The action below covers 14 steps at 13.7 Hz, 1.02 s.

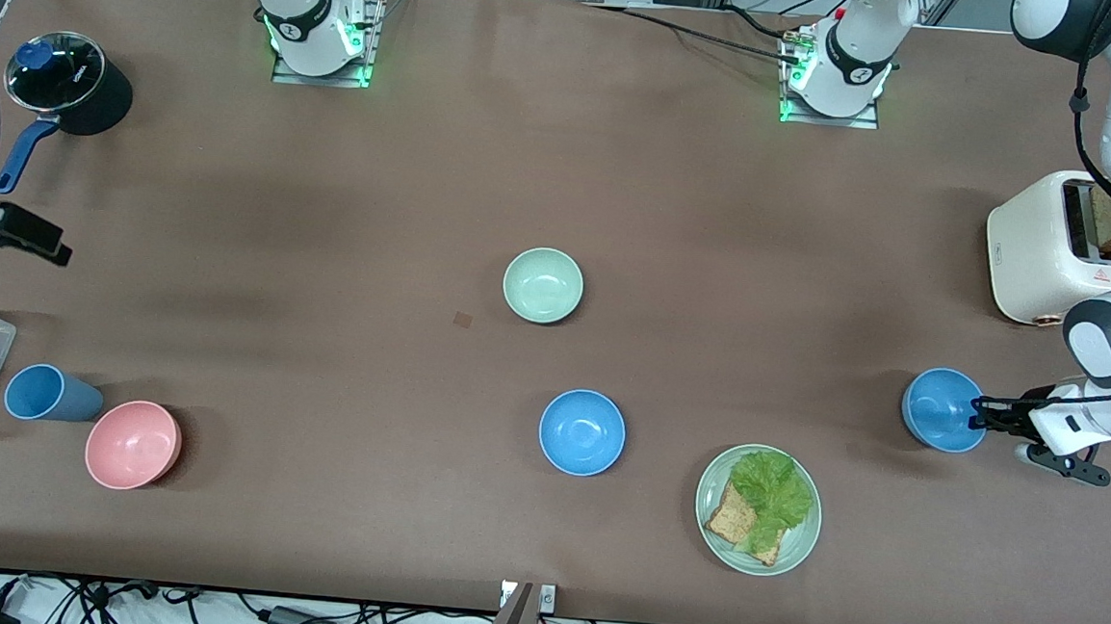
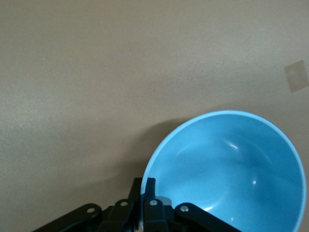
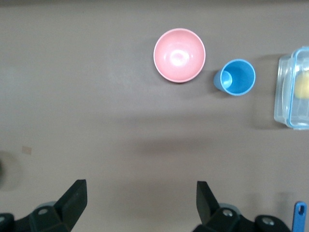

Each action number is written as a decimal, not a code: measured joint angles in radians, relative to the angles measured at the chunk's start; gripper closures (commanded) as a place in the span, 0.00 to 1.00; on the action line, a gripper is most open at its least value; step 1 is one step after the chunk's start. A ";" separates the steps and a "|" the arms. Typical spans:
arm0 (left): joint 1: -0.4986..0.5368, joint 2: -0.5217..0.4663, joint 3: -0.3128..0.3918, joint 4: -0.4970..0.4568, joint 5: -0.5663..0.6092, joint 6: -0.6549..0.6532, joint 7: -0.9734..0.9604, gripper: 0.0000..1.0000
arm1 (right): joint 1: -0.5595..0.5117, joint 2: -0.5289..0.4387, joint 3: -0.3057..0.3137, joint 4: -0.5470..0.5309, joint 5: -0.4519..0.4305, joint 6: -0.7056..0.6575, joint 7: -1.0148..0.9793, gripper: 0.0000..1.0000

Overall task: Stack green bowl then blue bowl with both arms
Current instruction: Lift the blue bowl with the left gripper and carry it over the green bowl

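A: Well, where's the small round sky-blue bowl?
B: Upright at the left arm's end of the table, its rim pinched by the left gripper.
A: And the pale mint-green bowl?
B: Mid-table, untouched. The right gripper hovers wide open, holding nothing.

The small round pale mint-green bowl, plain and smooth, stands upright and open-side up near the middle of the table, apart from everything around it; the small round bright sky-blue bowl at the left arm's end of the table is about level, its opening facing up, its rim pinched by the left gripper, one finger inside and one outside the wall; its smooth inside is bare.
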 measured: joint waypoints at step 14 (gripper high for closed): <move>-0.168 -0.302 -0.135 -0.050 -0.005 -0.440 -0.376 1.00 | 0.002 -0.123 -0.001 -0.217 0.000 0.103 0.015 0.00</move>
